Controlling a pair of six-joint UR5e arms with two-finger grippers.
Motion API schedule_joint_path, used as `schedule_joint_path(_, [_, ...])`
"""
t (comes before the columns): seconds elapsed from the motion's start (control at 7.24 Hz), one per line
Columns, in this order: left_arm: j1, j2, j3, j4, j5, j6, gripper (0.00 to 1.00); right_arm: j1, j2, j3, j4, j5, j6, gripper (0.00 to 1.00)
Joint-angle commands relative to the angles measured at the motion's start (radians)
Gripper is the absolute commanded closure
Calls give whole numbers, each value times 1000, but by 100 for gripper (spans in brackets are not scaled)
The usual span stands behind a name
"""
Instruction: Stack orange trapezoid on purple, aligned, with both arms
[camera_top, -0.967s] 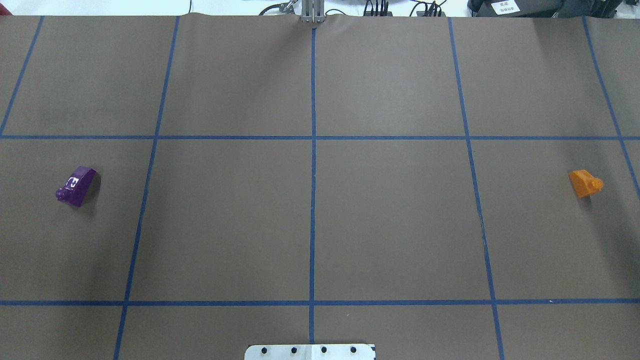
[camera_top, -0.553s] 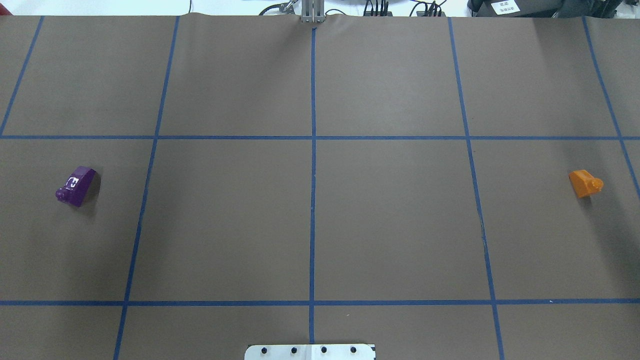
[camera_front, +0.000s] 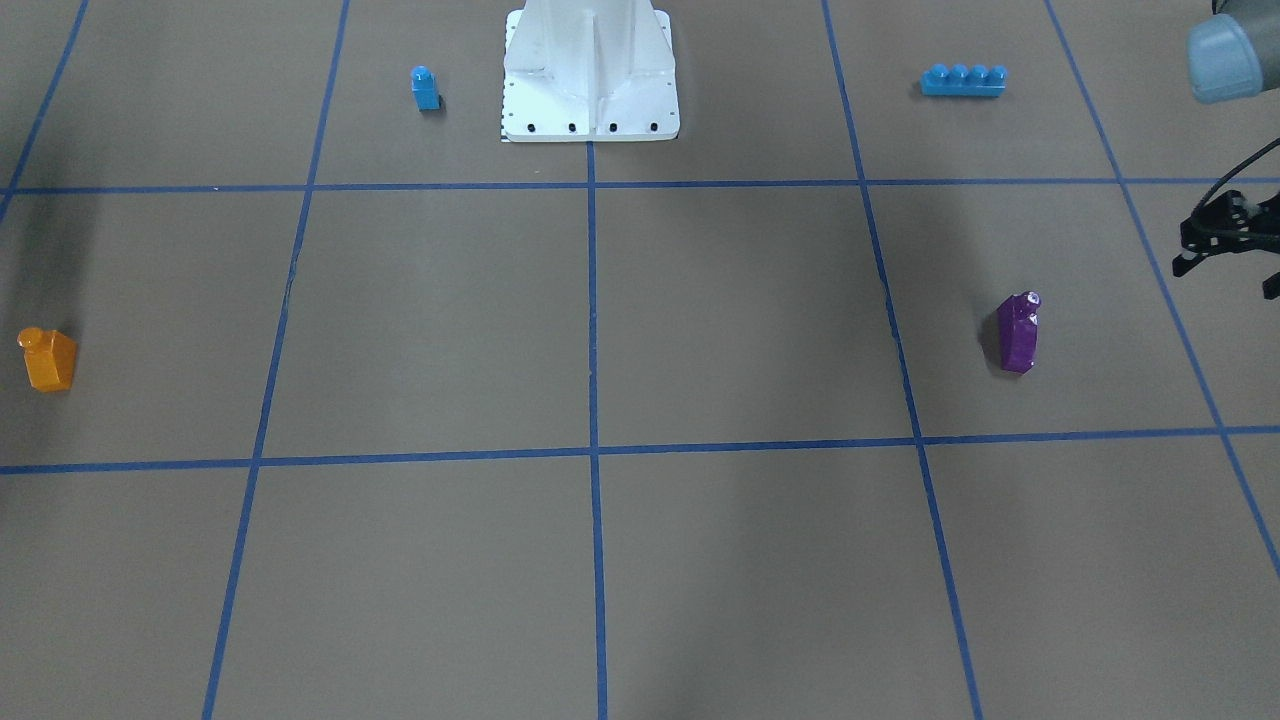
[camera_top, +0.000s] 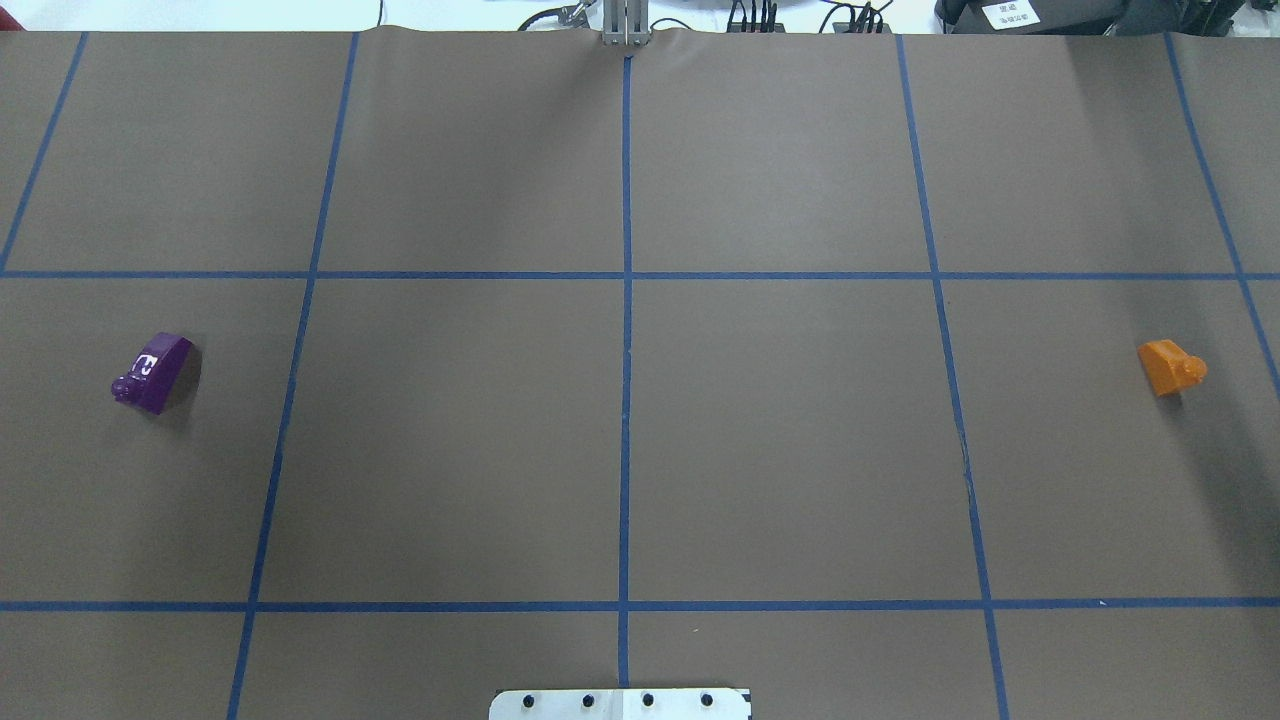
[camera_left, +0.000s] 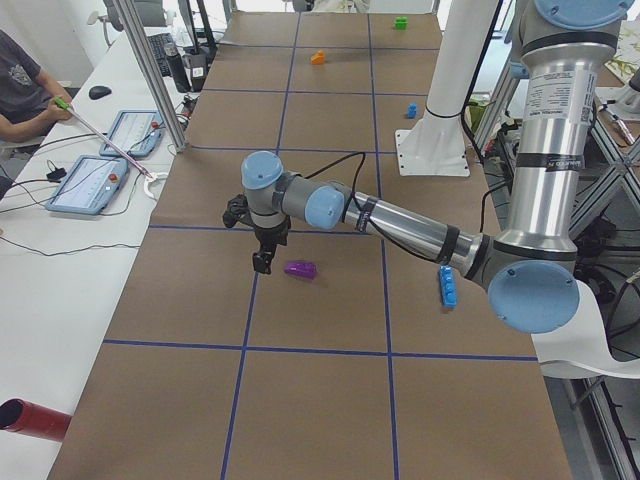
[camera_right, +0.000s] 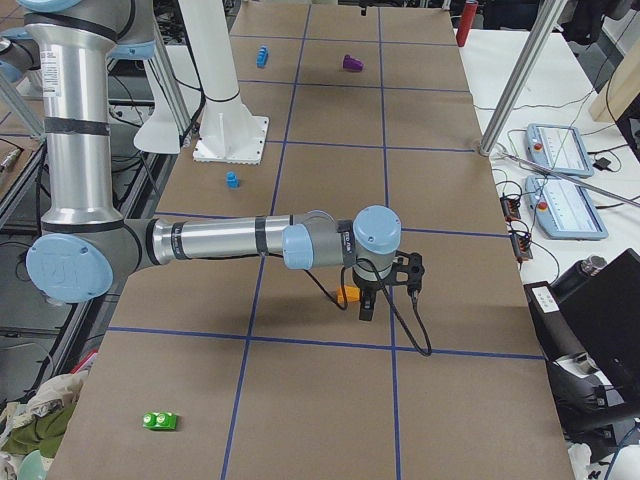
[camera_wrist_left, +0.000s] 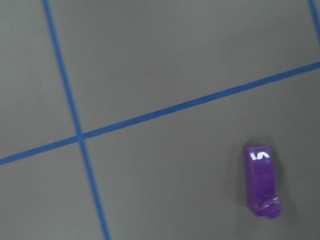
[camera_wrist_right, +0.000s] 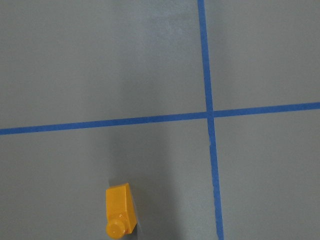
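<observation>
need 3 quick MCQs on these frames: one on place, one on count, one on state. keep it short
1. Which half of the table holds the purple brick?
A) the robot's left
B) the robot's right
C) dead centre

2. How many studs has the long blue brick?
A) two
B) four
C) six

3. The orange trapezoid is:
A) stacked on the purple brick
B) lifted off the table
C) resting on the table, far from the purple brick

Answers:
1 A: it lies near the left edge of the overhead view.
2 B: the front-facing view shows four studs in a row.
3 C: the overhead view shows it on the table at the opposite end.
</observation>
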Motion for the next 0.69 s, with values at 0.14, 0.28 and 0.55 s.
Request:
schedule_joint_path(0.14, [230, 50, 4, -269, 88, -436, 0, -21, 2, -19, 12, 0, 0, 0])
schedule_joint_path(0.28, [322, 58, 7, -325, 189, -515, 0, -26, 4, -20, 12, 0, -2, 0])
schedule_joint_path(0.55, [381, 60, 30, -327, 223, -516, 0, -30, 7, -20, 10, 2, 0, 0])
